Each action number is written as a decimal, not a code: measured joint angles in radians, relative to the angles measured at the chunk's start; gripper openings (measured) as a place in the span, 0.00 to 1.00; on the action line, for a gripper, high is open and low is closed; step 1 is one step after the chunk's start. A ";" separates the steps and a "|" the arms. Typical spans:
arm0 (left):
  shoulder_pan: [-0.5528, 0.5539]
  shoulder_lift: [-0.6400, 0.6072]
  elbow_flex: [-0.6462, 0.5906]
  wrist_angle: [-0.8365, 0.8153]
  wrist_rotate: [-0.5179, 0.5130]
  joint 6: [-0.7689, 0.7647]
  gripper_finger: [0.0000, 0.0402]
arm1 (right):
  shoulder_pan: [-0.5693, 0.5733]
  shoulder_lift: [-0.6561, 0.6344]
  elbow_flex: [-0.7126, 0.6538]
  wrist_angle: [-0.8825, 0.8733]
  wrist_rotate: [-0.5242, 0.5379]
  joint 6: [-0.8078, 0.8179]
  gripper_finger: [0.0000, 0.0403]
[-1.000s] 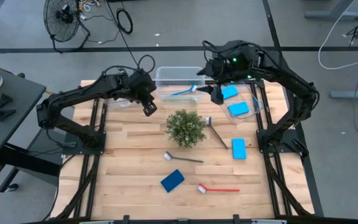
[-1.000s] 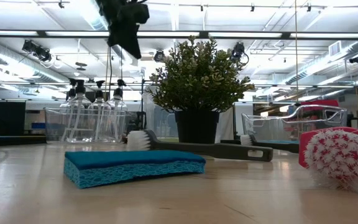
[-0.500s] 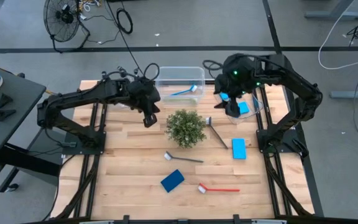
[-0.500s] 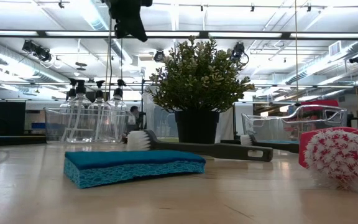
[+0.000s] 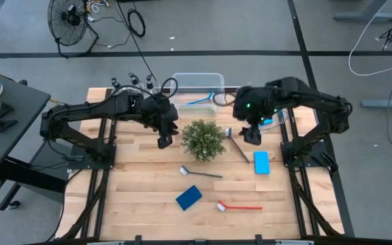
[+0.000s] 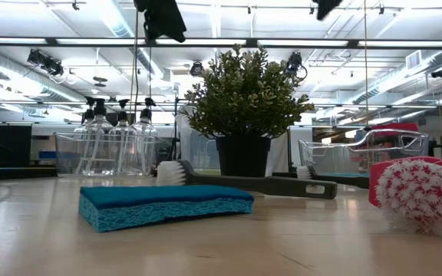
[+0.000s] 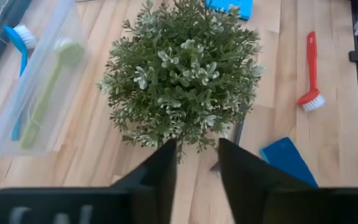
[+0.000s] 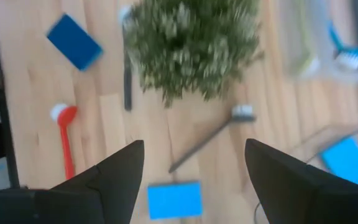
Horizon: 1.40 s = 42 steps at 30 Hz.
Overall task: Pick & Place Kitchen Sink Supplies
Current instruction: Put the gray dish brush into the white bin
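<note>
Clear bin (image 5: 197,83) holding blue brush (image 5: 203,100), green brush (image 7: 47,92)

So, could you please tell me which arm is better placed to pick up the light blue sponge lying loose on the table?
The right arm. Its open tool hovers nearer the light blue sponge; the left tool sits beyond the plant.

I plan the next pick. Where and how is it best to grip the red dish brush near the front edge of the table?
Probably grip the red dish brush mid-handle, coming straight down with the fingers across its thin handle. It lies flat, apart from other things.
</note>
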 joint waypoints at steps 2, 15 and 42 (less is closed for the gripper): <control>-0.004 0.000 0.000 0.000 0.000 -0.001 0.39 | 0.019 -0.011 -0.062 0.003 0.016 0.037 0.69; -0.003 0.000 0.000 0.010 0.050 -0.032 0.71 | 0.115 -0.039 -0.424 0.144 0.111 0.335 0.69; 0.066 -0.053 0.165 0.128 -0.029 -0.004 0.72 | 0.231 -0.101 -1.028 0.729 0.372 0.736 0.69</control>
